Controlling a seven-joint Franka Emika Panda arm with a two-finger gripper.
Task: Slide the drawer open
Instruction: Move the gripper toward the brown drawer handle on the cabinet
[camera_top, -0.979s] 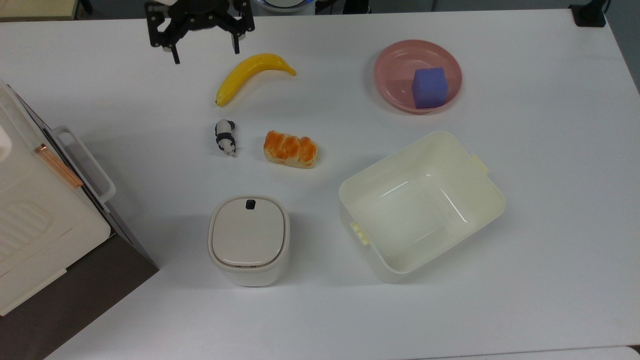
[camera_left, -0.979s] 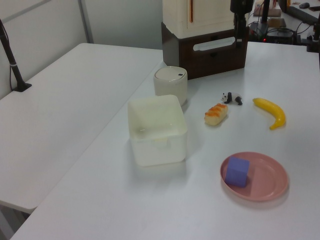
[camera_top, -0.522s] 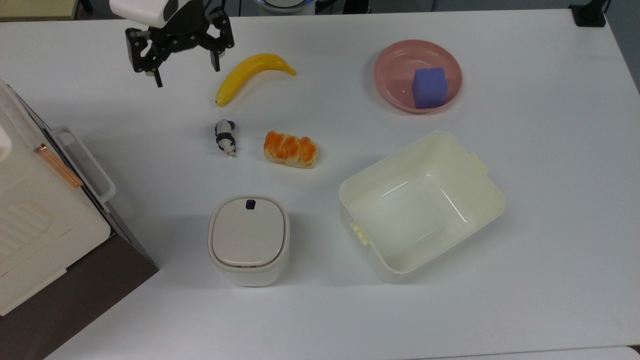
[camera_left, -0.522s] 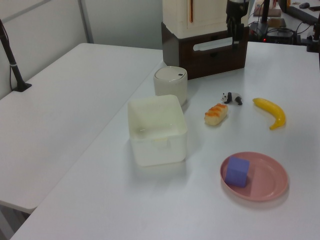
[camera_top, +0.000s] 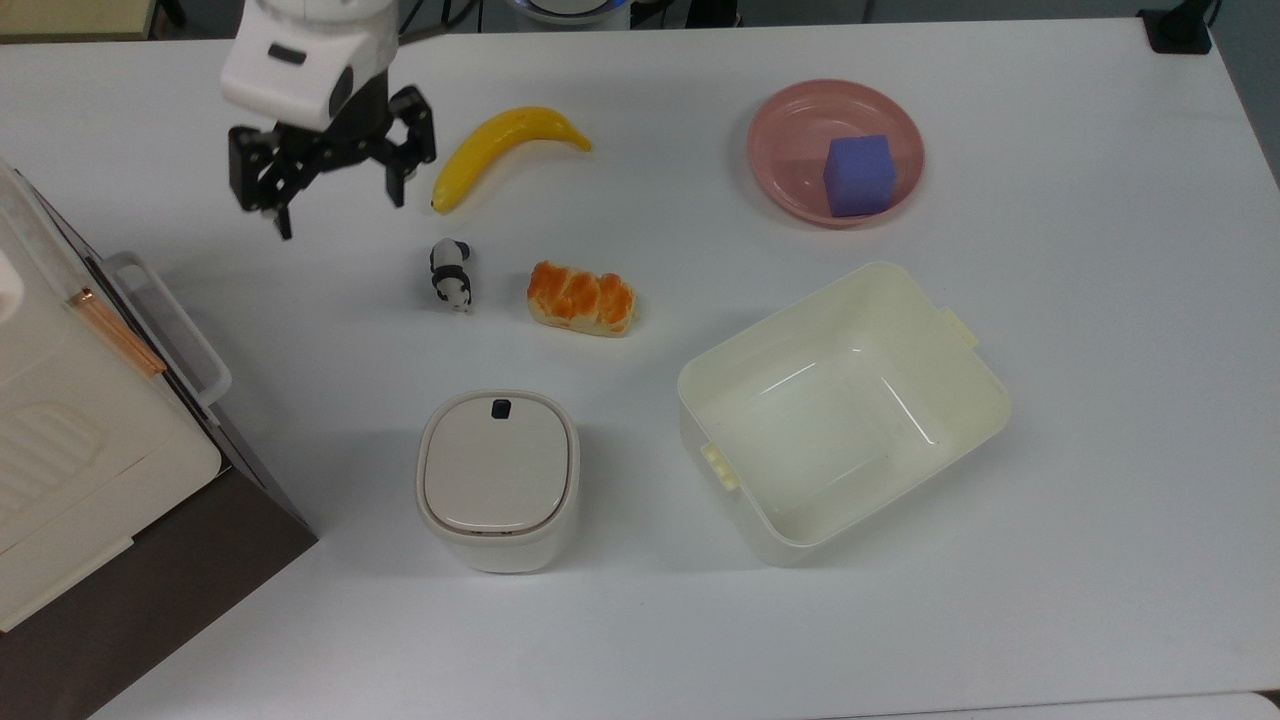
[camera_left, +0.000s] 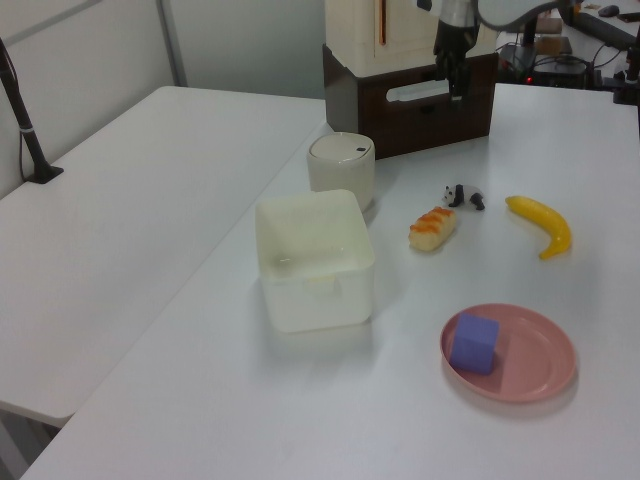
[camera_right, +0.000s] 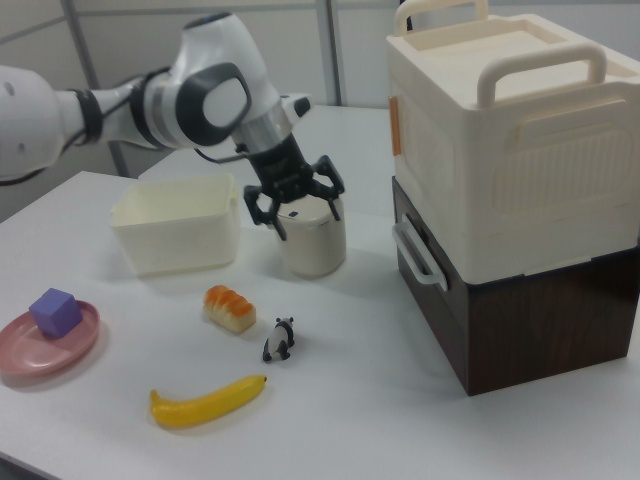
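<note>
The drawer (camera_right: 470, 300) sits closed in a dark brown wooden cabinet at the table's edge, its white loop handle (camera_top: 165, 325) facing out over the tabletop and a large cream lidded box (camera_right: 510, 140) stacked on top of the cabinet. In the top view the handle lies below and to the left of the gripper (camera_top: 335, 195), apart from it with bare table between. The surface is a plain white table (camera_top: 1050, 500); in the left view a second white table (camera_left: 130, 200) stands alongside, with a pale partition wall behind. The gripper hangs above the table with its black fingers (camera_top: 283, 215) spread wide, holding nothing and touching nothing. Just to its right in the top view lies a banana (camera_top: 505, 150), and below and to the right of it a small panda figure (camera_top: 451, 273), then a bread roll (camera_top: 581, 298) beyond that. Farther below the gripper stands a white lidded bin (camera_top: 497, 478), with a cream plastic tub (camera_top: 745, 520) to the right of the bin. Far to the right in the top view a pink plate (camera_top: 780, 120) carries a purple cube (camera_top: 858, 175).
</note>
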